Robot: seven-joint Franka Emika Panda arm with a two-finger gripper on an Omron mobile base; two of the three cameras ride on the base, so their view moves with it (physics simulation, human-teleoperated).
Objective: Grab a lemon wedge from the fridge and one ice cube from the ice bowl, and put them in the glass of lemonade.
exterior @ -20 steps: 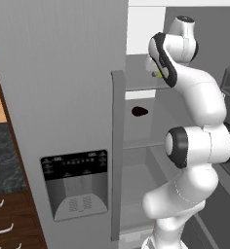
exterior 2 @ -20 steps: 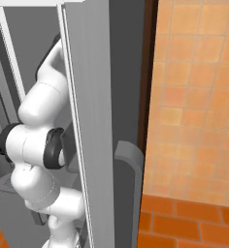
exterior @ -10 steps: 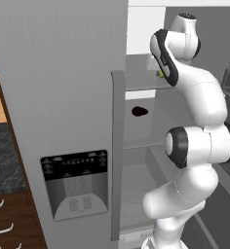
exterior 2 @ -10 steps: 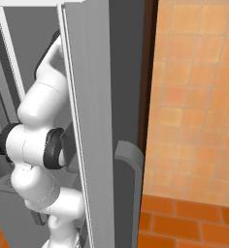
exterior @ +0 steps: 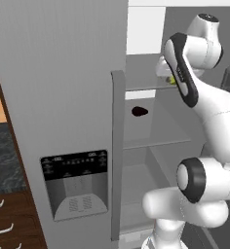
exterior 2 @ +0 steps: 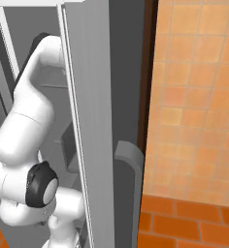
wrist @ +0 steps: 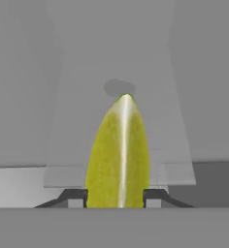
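As we look along the hand in the hand view, we see the gripper (wrist: 115, 198) closed on the lemon wedge (wrist: 119, 150), one dark fingertip touching each side near its wide end. While its lower end is cut off by the grey band's edge, we can make out the wedge's pointed end lying beyond the fingertips, with a pale stripe running along its middle.

In the left base view, we find the yellow-green wedge inside the open right half of the fridge (exterior: 83, 107), just above the front edge of the upper shelf (exterior: 141, 75) and beside the white arm (exterior: 219, 116). We see a dark oval lump (exterior: 139, 111) on the shelf below. To the left stands the closed door with its long vertical handle (exterior: 118, 160) and black-panelled dispenser (exterior: 75, 185).

From the right base view, we see the arm reaching in behind the open right door (exterior 2: 89, 116), whose curved handle (exterior 2: 131, 157) faces the orange tiled wall (exterior 2: 194, 97).
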